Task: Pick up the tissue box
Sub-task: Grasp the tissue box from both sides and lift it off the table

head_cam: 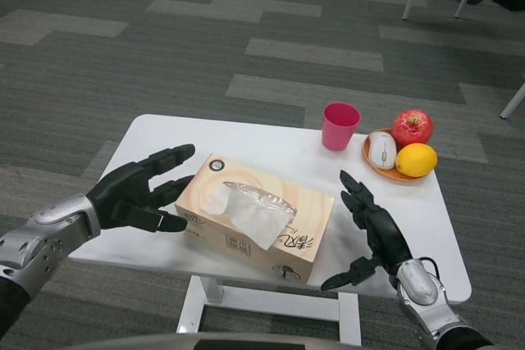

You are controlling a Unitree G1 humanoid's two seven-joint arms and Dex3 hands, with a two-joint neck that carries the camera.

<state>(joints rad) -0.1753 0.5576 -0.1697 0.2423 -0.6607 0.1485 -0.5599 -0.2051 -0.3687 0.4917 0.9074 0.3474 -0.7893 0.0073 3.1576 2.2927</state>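
Left robot hand (135,194) spread wide, right robot hand (373,223) spread wide, flanking tan tissue box (254,219), white tissue poking out

Box (256,217): bare table (156,133) on both flanks, hands (135,194) (373,223) open alongside | Behind right: cup (340,125), plate (385,171) with apple (412,128), lemon (417,160), mouse (381,150) | Far-left table: bare

Both forearms are clad in silver-grey metallic shells with rounded, faceted panels. The left forearm (37,239) shows several small dark round holes or fasteners on its casing. The left hand (135,194) and right hand (373,227) are matt black, segmented and many-fingered. A thin dark cable loops beside the right wrist (418,280).
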